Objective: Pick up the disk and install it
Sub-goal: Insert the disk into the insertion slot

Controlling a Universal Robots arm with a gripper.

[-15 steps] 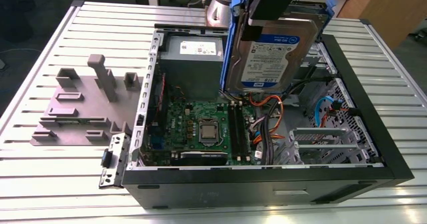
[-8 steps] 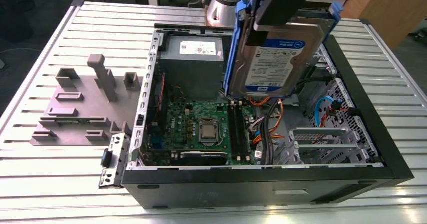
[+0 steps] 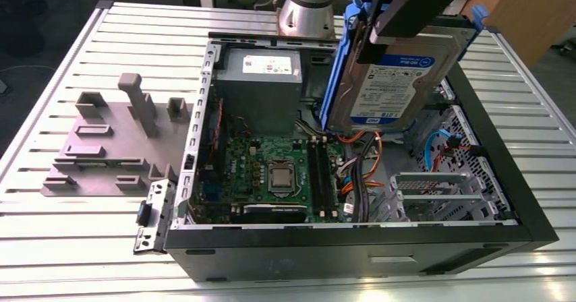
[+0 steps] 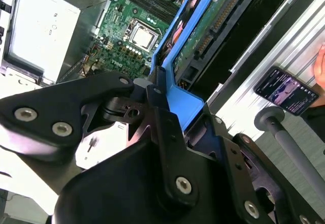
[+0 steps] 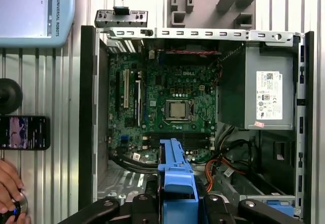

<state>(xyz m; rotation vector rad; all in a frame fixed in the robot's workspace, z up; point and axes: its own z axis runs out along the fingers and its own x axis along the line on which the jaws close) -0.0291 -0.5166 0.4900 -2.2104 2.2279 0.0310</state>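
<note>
Gripper (image 4: 180, 104): black linkage fingers are clamped on either side of the blue end rail of the disk (image 3: 382, 89). Its upper body is cut off by the frame edge in the exterior view.
Disk: held tilted, nearly on end, above the open computer case (image 3: 360, 238), at one o'clock on the case in the exterior view, and not yet installed.
Hidden: the disk covers the case's far corner, and the rail partly masks the fingertip contact.
Inside the case: power supply (image 3: 261, 79) at eleven o'clock, motherboard (image 3: 270, 167) toward seven, orange cables (image 3: 376, 147) below the disk.
Outside: grey fixture plate (image 3: 108, 147) at nine o'clock on the slatted table (image 3: 72, 248). A phone (image 5: 24, 132) lies flat with a hand (image 5: 9, 181) near it.
Labels: white-and-blue label on the disk's face, white sticker on the power supply.
</note>
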